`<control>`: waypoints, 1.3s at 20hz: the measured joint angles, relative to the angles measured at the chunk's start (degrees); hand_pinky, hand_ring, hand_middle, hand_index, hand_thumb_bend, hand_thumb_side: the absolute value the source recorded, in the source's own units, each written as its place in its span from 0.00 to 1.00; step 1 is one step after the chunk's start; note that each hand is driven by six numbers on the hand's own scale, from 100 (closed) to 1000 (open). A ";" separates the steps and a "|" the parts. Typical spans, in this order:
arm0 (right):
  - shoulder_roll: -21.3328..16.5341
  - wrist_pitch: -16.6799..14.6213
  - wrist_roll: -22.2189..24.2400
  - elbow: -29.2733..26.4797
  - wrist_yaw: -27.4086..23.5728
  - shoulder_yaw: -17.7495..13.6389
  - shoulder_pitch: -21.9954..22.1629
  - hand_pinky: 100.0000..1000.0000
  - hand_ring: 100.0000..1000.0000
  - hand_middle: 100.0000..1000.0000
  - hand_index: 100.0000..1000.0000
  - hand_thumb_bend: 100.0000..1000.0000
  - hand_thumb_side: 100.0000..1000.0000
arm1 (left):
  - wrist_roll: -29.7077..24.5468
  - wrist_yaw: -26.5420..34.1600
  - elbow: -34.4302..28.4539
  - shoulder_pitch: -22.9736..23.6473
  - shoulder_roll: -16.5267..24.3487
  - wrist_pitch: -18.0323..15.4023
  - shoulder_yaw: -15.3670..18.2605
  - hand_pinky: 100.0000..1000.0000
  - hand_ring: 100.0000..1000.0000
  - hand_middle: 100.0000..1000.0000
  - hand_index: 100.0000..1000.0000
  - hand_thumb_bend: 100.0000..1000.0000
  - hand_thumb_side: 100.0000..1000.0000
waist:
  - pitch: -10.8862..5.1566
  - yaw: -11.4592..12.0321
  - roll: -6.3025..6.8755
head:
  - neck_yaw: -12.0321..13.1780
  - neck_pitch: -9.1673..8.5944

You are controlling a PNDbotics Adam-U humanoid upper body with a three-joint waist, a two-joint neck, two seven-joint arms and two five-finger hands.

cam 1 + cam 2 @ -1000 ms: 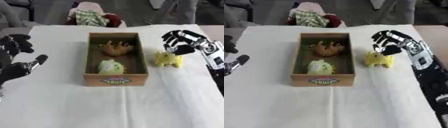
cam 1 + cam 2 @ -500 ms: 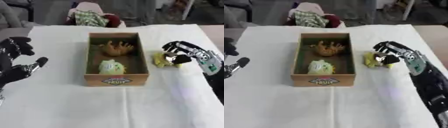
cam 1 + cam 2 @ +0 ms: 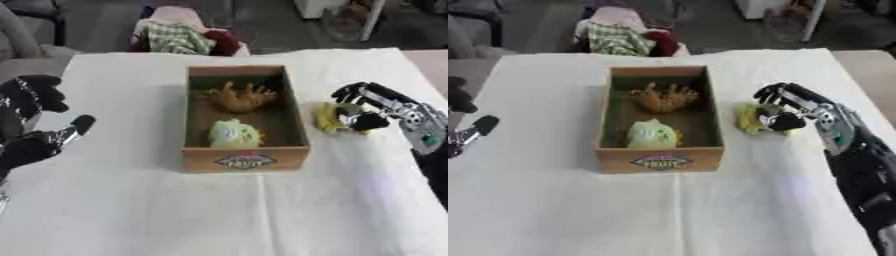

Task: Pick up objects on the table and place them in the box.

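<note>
A brown cardboard box [image 3: 245,159] stands in the middle of the white table. Inside it lie an orange-brown toy [image 3: 238,97] at the far end and a pale yellow-green toy [image 3: 233,133] at the near end. Just right of the box, a small yellow toy [image 3: 751,119] rests on the cloth. My right hand [image 3: 367,107] has come down onto it, fingers and thumb curled around it. My left hand [image 3: 33,130] hovers open at the left edge, away from the box.
A heap of clothes [image 3: 185,37] with a checked green piece lies beyond the table's far edge. The white cloth [image 3: 227,210] stretches bare in front of the box.
My right hand has dropped from above the yellow toy and its fingers have curled around it. The left hand has barely moved.
</note>
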 measured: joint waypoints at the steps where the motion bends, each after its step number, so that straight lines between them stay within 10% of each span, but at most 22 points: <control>1: -0.10 -0.20 0.21 -0.59 -0.46 -0.01 0.20 0.62 0.70 0.67 0.83 0.00 0.11 | 0.00 0.00 0.00 0.02 0.00 0.00 0.01 0.60 0.49 0.46 0.68 0.59 0.00 | -0.06 -0.18 0.00 | 0.00 0.00; 21: -1.98 -1.59 8.50 -2.16 2.07 0.82 2.47 0.76 0.87 0.86 0.92 0.07 0.30 | 0.03 -0.06 0.00 0.37 0.00 0.00 0.26 0.60 0.49 0.46 0.68 0.59 0.00 | -0.16 -0.21 -0.05 | -0.02 0.00; 25: -1.98 -2.73 9.47 -2.21 6.00 1.10 2.37 0.70 0.78 0.79 0.88 0.09 0.30 | -0.01 -0.07 0.00 0.38 0.00 -0.01 0.26 0.60 0.49 0.47 0.68 0.59 0.00 | -0.20 -0.16 -0.05 | -0.02 0.00; 26: -1.98 -2.84 9.31 -2.25 6.97 1.07 2.36 0.58 0.57 0.61 0.80 0.06 0.31 | -0.01 -0.07 0.00 0.38 -0.01 -0.01 0.26 0.60 0.49 0.47 0.68 0.58 0.00 | -0.22 -0.15 -0.05 | -0.02 -0.01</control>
